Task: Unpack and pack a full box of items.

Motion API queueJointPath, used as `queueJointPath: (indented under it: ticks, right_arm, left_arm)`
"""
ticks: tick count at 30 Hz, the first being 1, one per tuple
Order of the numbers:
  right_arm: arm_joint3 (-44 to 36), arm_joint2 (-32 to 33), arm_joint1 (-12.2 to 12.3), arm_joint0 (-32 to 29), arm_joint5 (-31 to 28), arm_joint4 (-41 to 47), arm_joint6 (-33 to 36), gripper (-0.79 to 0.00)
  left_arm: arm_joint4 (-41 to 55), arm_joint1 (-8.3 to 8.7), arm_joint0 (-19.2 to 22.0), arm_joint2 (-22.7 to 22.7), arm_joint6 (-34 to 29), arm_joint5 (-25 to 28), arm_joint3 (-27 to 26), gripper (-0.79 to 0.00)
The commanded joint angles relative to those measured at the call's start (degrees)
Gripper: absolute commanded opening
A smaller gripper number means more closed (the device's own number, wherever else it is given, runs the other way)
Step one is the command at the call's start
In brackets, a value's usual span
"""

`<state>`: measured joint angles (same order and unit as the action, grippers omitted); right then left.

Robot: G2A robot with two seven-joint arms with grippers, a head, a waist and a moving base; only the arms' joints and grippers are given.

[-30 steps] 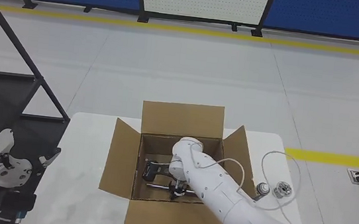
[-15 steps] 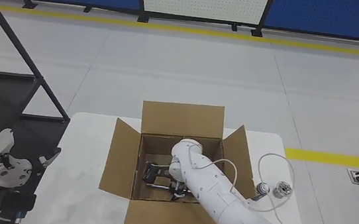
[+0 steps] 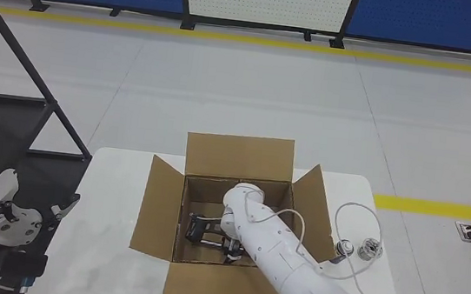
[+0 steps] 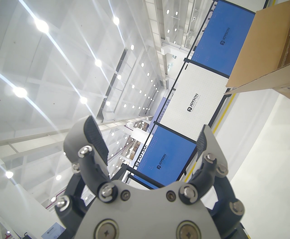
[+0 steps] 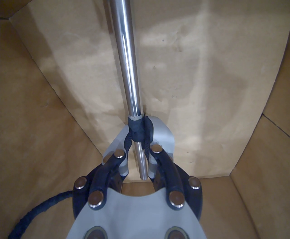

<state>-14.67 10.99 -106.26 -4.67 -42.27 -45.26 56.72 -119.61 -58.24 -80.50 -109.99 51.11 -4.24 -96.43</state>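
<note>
An open cardboard box stands on the white table. My right arm goes down into it, and my right gripper is shut on a shiny metal rod near the rod's end, over the brown box floor. From above, the right gripper sits low in the box beside a dark object that I cannot make out. My left gripper is open and holds nothing, pointing up toward the ceiling. It rests off the table's left corner.
Two small round metal parts with a thin cable lie on the table right of the box. A black rack stands at the left. A box flap is in the left wrist view.
My right gripper has closed on the rod inside the box. The left arm has not moved.
</note>
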Motion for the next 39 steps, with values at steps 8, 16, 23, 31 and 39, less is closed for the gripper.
queueJointPath:
  ticks: [8, 16, 23, 31, 39]
  right_arm:
    - [2.0, 0.8, -0.5, 1.1, -0.9, -0.5, -2.3, -0.785]
    - [3.0, 1.6, 0.2, 2.9, -0.4, -1.6, -5.8, -0.785]
    - [2.9, 2.0, 1.3, 3.9, 0.0, -3.1, -7.9, -0.785]
    - [3.4, 3.2, 2.1, 2.5, 0.9, -1.7, -3.8, -0.785]
    - [2.6, 4.2, 2.6, 1.6, 1.3, -0.8, -0.9, -0.714]
  left_arm:
    - [0.0, 0.0, 0.0, 0.0, 0.0, 0.0, 0.0, 0.0]
    - [0.0, 0.0, 0.0, 0.0, 0.0, 0.0, 0.0, 0.0]
    - [0.0, 0.0, 0.0, 0.0, 0.0, 0.0, 0.0, 0.0]
    - [0.0, 0.0, 0.0, 0.0, 0.0, 0.0, 0.0, 0.0]
    - [0.0, 0.0, 0.0, 0.0, 0.0, 0.0, 0.0, 0.0]
